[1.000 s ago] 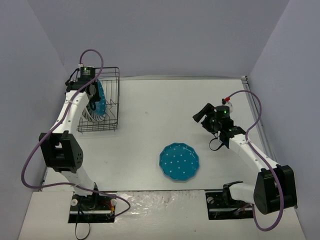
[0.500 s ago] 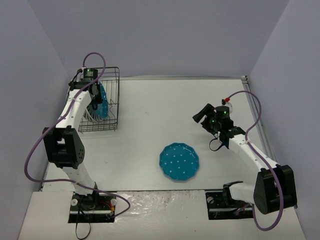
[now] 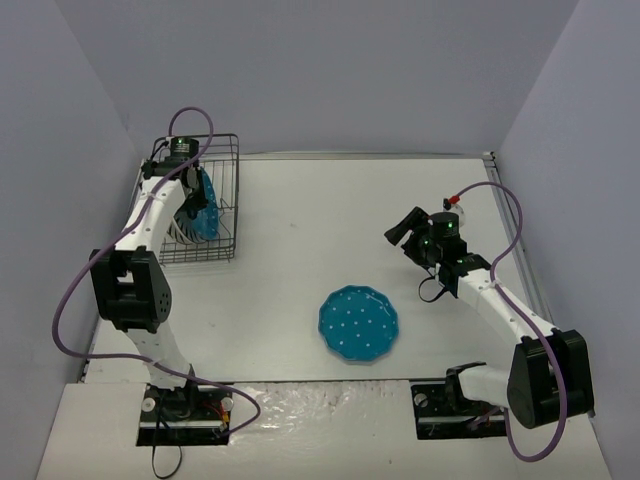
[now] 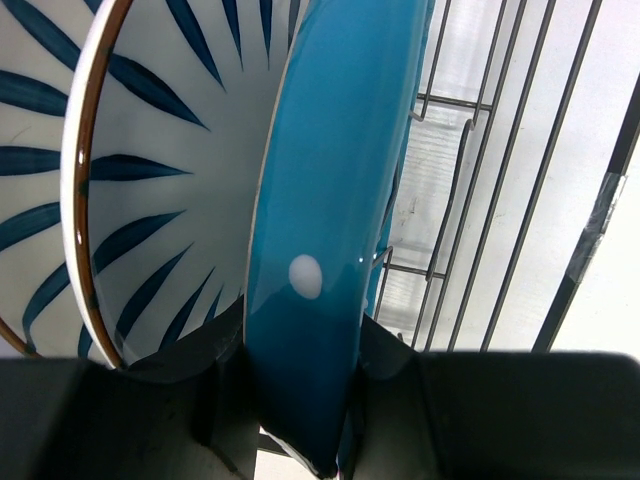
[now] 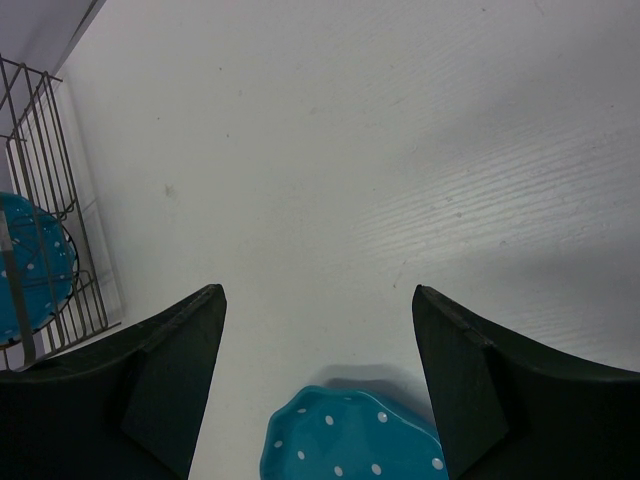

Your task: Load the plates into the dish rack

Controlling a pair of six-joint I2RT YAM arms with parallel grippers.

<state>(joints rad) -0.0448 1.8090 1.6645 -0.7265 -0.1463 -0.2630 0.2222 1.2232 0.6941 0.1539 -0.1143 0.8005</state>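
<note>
Closely flanked — teal plate (image 4: 320, 200) between striped plate (image 4: 160, 170) and rack wires (image 4: 595, 215).

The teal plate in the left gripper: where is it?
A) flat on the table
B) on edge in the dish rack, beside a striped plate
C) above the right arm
B: the left gripper pinches the teal plate, upright beside the striped plate inside the dish rack.

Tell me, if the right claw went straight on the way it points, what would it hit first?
Probably the bare table, just past the teal dotted plate lying low before the open right gripper. The dish rack stands well off to the left. Depth is unclear, so this is a guess.
</note>
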